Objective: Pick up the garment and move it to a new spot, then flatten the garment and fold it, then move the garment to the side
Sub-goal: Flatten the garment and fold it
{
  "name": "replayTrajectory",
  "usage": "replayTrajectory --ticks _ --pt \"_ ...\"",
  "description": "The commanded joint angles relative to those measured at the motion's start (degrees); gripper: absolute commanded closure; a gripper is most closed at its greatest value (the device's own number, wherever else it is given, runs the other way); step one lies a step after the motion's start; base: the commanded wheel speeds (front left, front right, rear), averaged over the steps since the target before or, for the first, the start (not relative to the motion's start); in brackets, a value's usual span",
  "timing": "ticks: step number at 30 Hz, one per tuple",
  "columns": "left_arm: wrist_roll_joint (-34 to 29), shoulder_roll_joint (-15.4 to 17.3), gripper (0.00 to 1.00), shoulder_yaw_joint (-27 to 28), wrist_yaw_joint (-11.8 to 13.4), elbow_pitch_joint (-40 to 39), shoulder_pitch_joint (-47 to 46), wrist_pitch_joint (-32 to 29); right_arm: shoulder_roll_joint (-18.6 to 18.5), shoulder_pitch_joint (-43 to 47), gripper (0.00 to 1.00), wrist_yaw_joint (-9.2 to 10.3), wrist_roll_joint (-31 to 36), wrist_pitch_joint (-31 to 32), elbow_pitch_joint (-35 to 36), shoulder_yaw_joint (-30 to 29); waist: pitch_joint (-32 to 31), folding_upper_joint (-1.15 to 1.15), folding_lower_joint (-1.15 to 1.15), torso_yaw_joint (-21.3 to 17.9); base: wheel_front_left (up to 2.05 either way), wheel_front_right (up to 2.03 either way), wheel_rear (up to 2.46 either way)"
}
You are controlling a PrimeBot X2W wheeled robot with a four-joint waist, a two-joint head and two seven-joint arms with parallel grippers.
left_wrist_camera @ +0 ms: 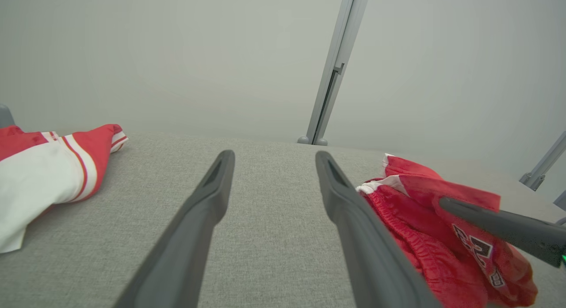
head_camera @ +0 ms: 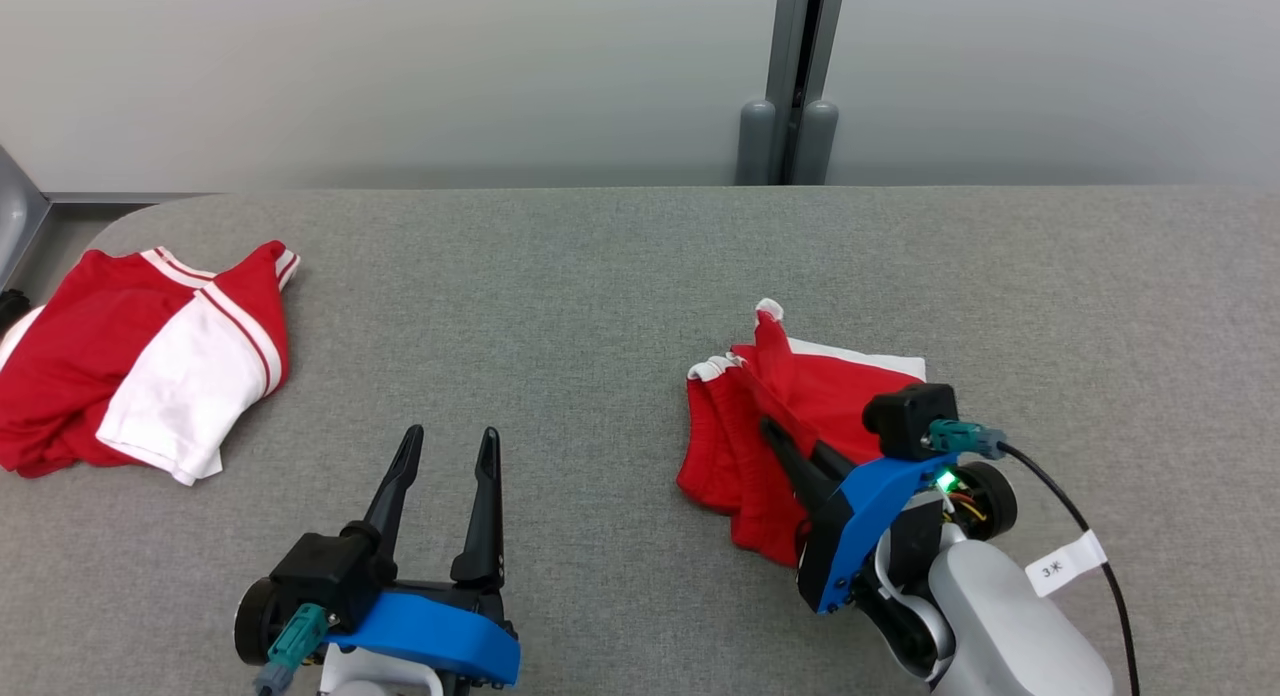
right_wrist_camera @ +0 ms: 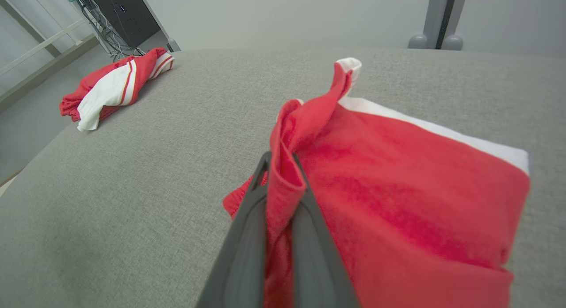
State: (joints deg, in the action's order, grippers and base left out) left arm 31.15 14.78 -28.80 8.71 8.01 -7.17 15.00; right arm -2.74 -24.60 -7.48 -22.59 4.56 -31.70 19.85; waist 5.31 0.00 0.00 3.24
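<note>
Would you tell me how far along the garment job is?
Done: nothing looks finished; the garment lies crumpled on the table. In hand: the right jaws are shut on a raised fold of it. Remaining: moving, flattening, folding, setting aside; the left jaws stand open, empty.

Grey fabric table (head_camera: pixel 600 276), red-white garment (head_camera: pixel 140 366) far left, perhaps folded, grey post (head_camera: pixel 795 76) behind

Garment (left_wrist_camera: pixel 424 255) print part-covered by right tool (right_wrist_camera: pixel 279 162), unreadable; second garment (head_camera: pixel 120 376) cropped at left edge; cable tag (head_camera: pixel 1065 566) lettering illegible.
</note>
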Motion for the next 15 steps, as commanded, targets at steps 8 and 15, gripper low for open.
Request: replayTrajectory --ticks 8,15 --pt "-0.5 -0.2 0.0 1.1 -0.3 0.0 1.0 0.3 -0.3 -1.8 1.0 -0.03 -0.5 -1.8 -3.4 4.8 0.1 0.0 0.0 0.3 0.0 0.0 0.0" --pt "-0.9 -0.7 0.0 0.9 -0.6 0.4 1.3 0.3 -0.2 -1.8 0.0 -0.02 1.2 -4.0 -4.2 9.2 -0.4 0.0 0.0 -0.4 0.0 0.0 0.0"
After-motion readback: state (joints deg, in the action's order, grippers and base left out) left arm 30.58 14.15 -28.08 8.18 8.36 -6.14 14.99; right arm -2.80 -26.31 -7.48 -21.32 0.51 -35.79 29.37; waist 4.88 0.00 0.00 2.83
